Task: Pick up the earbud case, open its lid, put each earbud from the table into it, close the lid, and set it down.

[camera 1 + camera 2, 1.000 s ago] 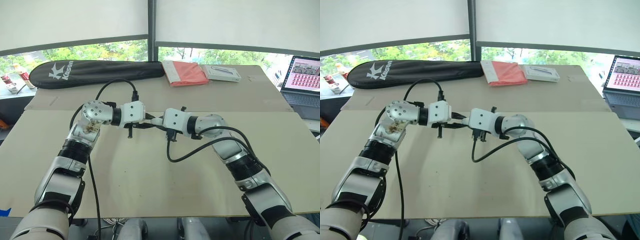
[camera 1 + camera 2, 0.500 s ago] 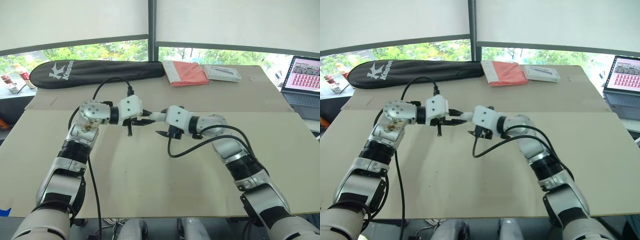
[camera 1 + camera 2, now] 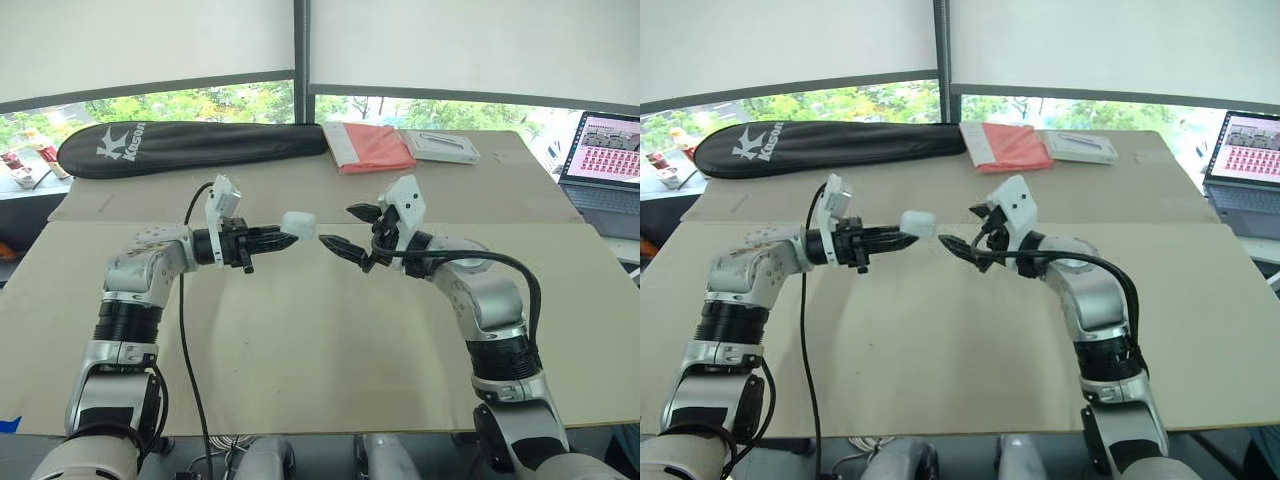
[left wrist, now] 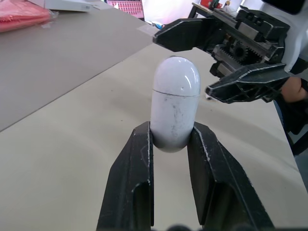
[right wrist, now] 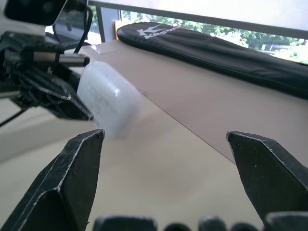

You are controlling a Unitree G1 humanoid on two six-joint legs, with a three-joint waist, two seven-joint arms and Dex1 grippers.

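The white earbud case (image 3: 298, 222) is held above the middle of the table, with my left gripper (image 3: 283, 236) shut on its lower half. In the left wrist view the case (image 4: 175, 103) stands between the two black fingers (image 4: 137, 168) with its lid closed. My right gripper (image 3: 346, 231) hangs just to the right of the case, open wide and a short gap away from it. In the right wrist view the case (image 5: 108, 98) lies beyond the spread fingers (image 5: 79, 163), with nothing between them.
A black racket bag (image 3: 190, 145) lies along the far left of the table. A red folder (image 3: 370, 147) and a flat white box (image 3: 440, 146) sit at the far middle. An open laptop (image 3: 605, 170) stands off the table's right edge.
The right gripper was nearly shut at the case a second ago; it has opened wide. The left gripper keeps the case, and both wrists have turned.
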